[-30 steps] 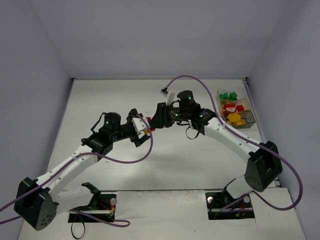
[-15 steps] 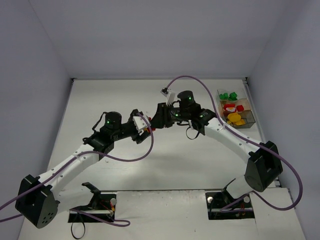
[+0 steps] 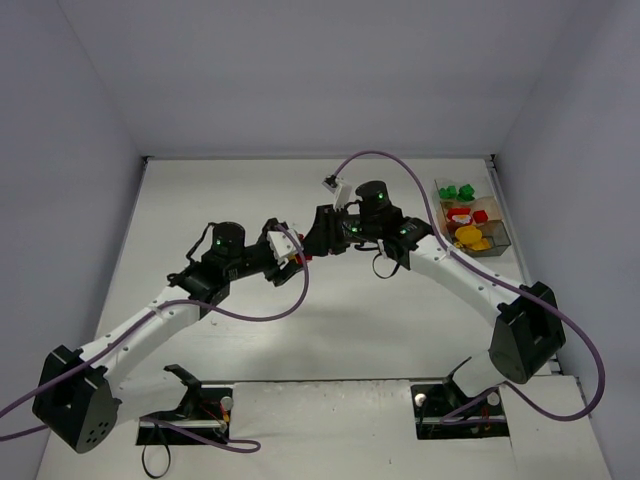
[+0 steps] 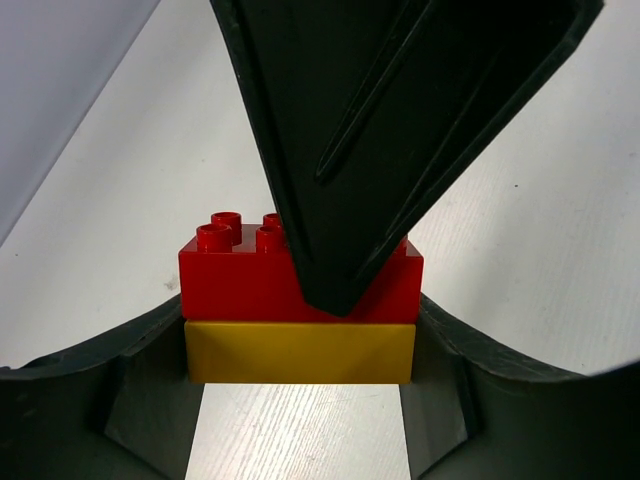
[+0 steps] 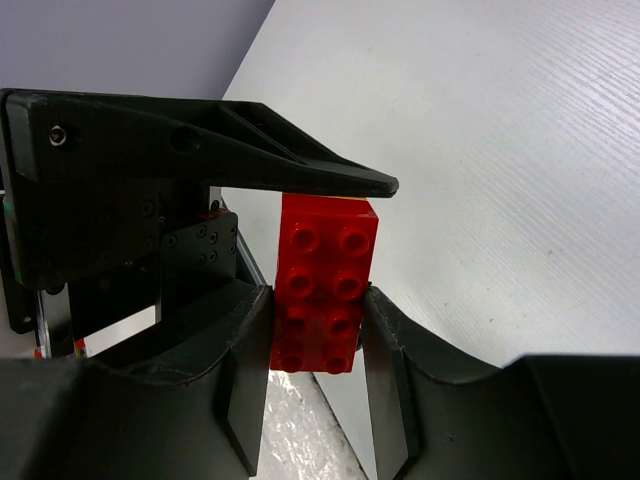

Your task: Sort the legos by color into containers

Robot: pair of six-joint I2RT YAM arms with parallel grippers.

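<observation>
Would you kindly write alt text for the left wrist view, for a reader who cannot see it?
A red brick sits on a yellow brick, which the left claw grips by its sides. One finger of the right claw reaches down across the red brick, over a white table.

Looks down from behind the arm bases (image 3: 72, 408) onto the distant red-yellow stack (image 5: 325, 270); frames it close from opposing wrists.
</observation>
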